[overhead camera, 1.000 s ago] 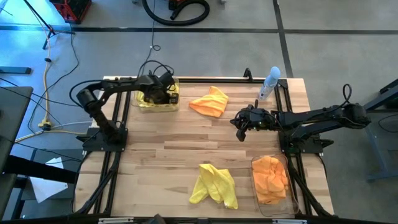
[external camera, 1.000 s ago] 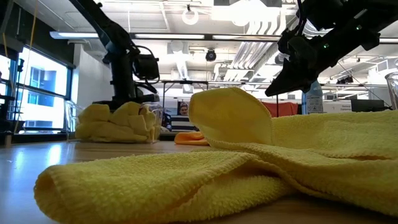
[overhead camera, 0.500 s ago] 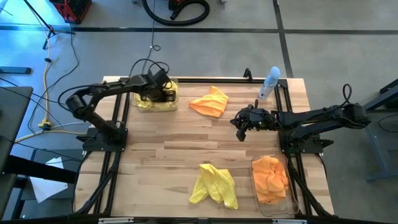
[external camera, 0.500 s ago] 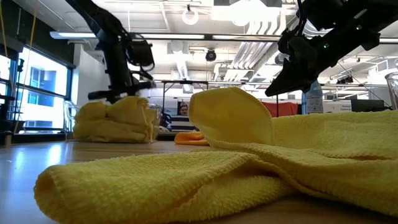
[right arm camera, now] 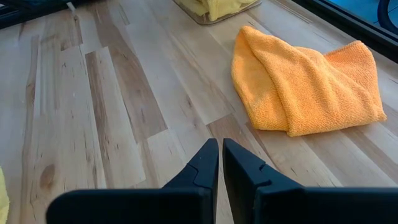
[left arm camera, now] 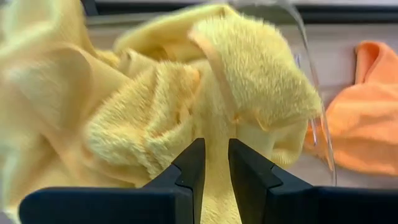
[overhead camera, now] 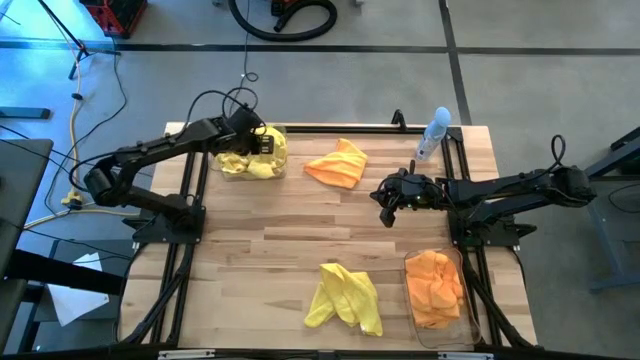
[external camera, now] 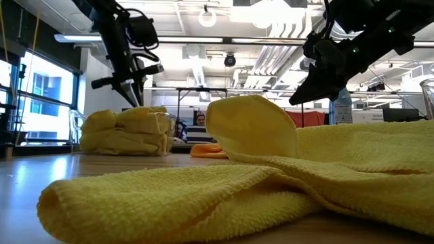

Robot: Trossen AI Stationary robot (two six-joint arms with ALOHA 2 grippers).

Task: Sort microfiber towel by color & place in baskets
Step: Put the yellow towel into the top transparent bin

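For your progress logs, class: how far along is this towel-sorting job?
Done: yellow towels fill the far basket; orange towels fill the near basket. In hand: nothing; left gripper and right gripper carry no cloth. Left: the loose orange towel and loose yellow towel.

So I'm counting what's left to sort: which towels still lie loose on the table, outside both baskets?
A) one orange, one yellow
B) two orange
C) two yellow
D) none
A: an orange towel lies near the far edge and a yellow towel near the front, both on bare wood outside the baskets.
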